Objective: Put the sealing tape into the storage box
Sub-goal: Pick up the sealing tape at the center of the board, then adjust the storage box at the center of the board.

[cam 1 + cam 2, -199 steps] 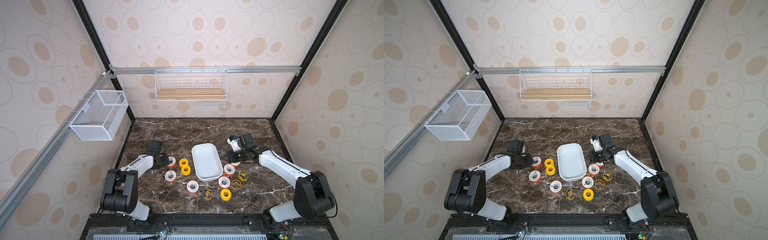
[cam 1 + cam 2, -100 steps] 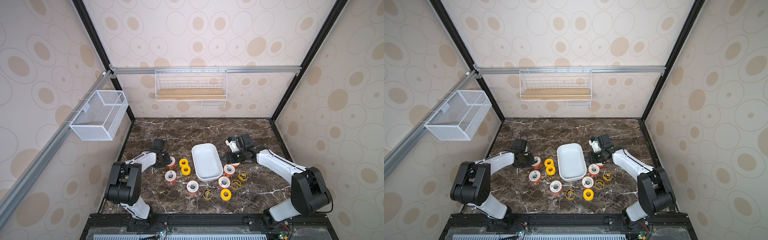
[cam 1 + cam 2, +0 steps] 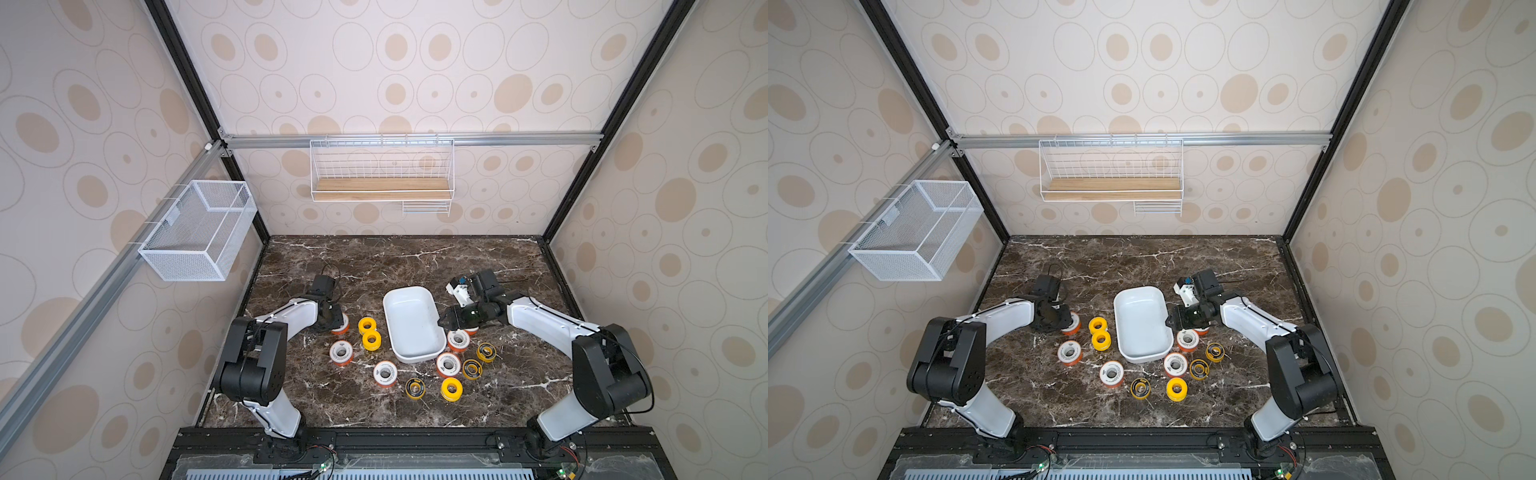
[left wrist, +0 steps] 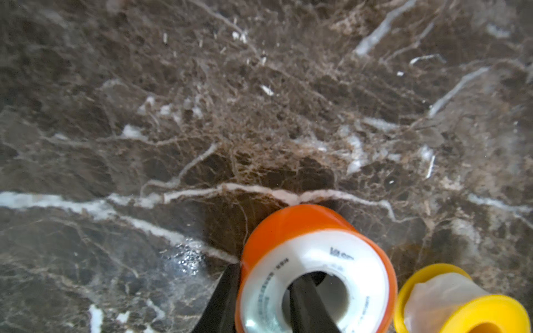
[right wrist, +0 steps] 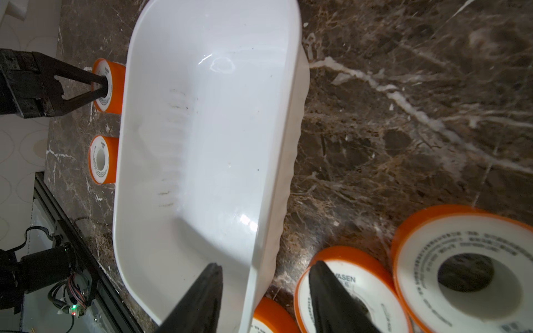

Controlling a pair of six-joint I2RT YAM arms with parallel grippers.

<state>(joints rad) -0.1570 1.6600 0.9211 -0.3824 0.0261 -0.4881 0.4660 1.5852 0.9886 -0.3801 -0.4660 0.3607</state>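
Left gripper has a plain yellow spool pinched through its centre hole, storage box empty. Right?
No: the spool in the left gripper is white-faced with an orange rim, not plain yellow, as the left wrist view shows. The centre-hole pinch and the empty storage box are right.

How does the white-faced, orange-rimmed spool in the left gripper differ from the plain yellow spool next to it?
Colour: the white-faced, orange-rimmed round spool has a printed white face; the plain yellow round spool has unprinted yellow flanges. Grip: the left gripper pinches the orange-rimmed spool's wall, one finger in its hole; the yellow spool is untouched. Both sit outside the shallow white plastic storage box.
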